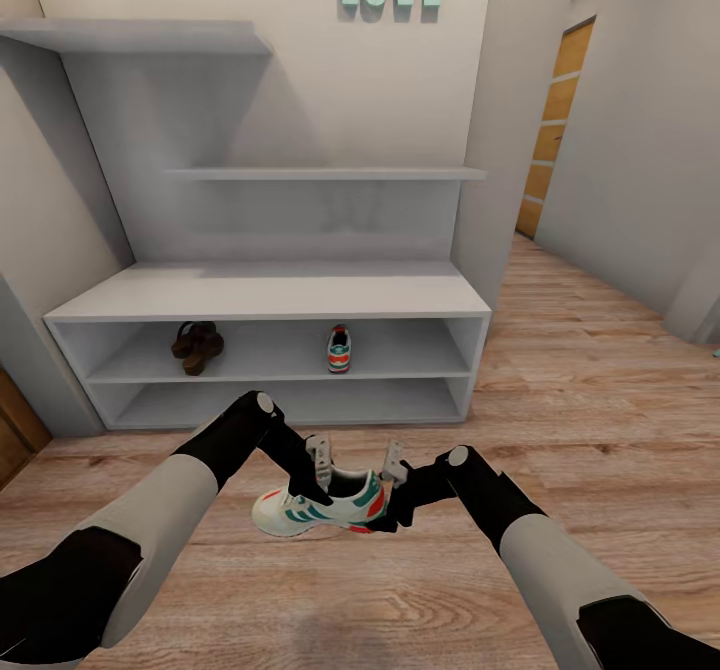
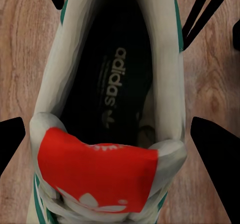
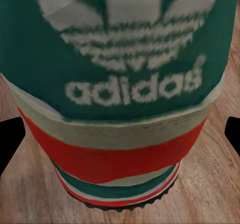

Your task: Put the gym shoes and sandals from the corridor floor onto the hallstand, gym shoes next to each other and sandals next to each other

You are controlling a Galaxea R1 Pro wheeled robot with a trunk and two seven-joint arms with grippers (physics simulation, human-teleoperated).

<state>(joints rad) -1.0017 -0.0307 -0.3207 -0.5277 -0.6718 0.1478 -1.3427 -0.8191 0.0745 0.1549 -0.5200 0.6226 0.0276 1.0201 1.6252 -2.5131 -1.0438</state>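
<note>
One gym shoe (image 1: pixel 320 510), white with teal stripes and a red heel, lies on the corridor floor (image 1: pixel 560 430) in front of the hallstand (image 1: pixel 270 295). My left gripper (image 1: pixel 320 465) comes down over its opening, and its fingers (image 2: pixel 215 154) close against both sides of the collar (image 2: pixel 107 83). At the teal heel (image 3: pixel 120 58), my right gripper (image 1: pixel 393 472) stands open, its fingertips (image 3: pixel 11 139) wide of the shoe. The other gym shoe (image 1: pixel 339 349) sits on the rack's upper low shelf. The two sandals (image 1: pixel 197 347) sit together on the same shelf, further left.
The hallstand has a broad flat top, a bottom shelf (image 1: pixel 290 405) and stepped wall shelves (image 1: pixel 320 174) above. The corridor floor runs off to the right towards a wooden door (image 1: pixel 555 130). Another wooden door edge (image 1: pixel 15 430) shows at the far left.
</note>
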